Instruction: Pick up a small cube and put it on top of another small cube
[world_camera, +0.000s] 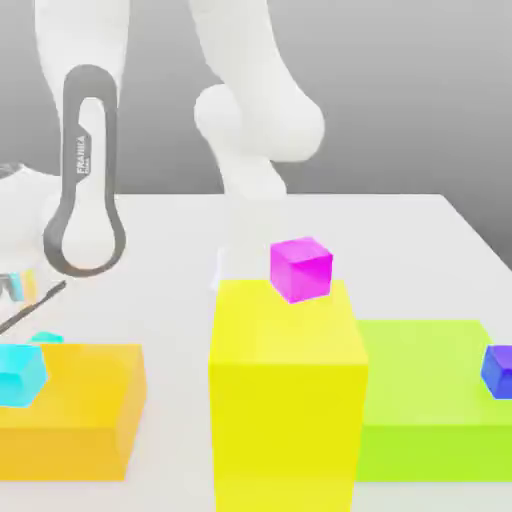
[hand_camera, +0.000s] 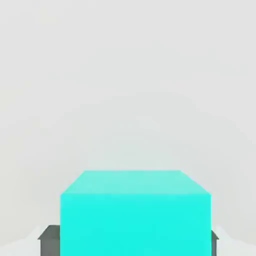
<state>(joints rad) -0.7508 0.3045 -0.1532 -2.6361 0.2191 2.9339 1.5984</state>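
Three blocks: you see an orange block (world_camera: 70, 405), a tall yellow block (world_camera: 285, 400) and a green block (world_camera: 430, 395) standing in a row on the white table (world_camera: 400, 240).
Cyan cube (hand_camera: 135, 212): you find it at the exterior view's left edge, against the near top of the orange block; in the hand view another cyan cube sits between the tool's fingers.
Tool (hand_camera: 135, 240): its fingers (hand_camera: 50, 239) are closed against both sides of that other cyan cube, so you read it as clamped on that cube.
Magenta cube (world_camera: 300, 268): it rests on the yellow block's top, near the far edge.
Blue cube (world_camera: 497, 370): it sits on the green block at the exterior view's right edge.
Arm (world_camera: 250, 110): white, it rises behind the yellow block.
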